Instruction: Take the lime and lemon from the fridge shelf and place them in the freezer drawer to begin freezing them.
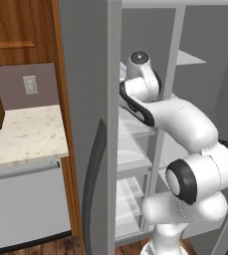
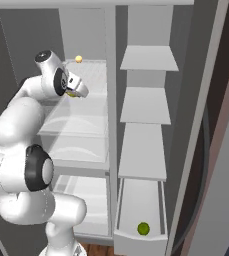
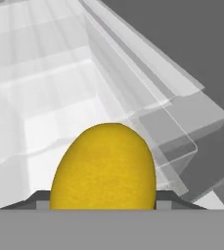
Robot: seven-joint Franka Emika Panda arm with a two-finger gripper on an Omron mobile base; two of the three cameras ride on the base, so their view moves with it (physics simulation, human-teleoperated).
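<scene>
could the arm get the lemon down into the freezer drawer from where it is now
Probably yes. The gripper is shut on the lemon, up by the fridge shelf. The freezer drawer stands pulled out, open on top, with only the lime inside.

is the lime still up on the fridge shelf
No, the lime lies in the open freezer drawer at the bottom right of the right base view.
</scene>
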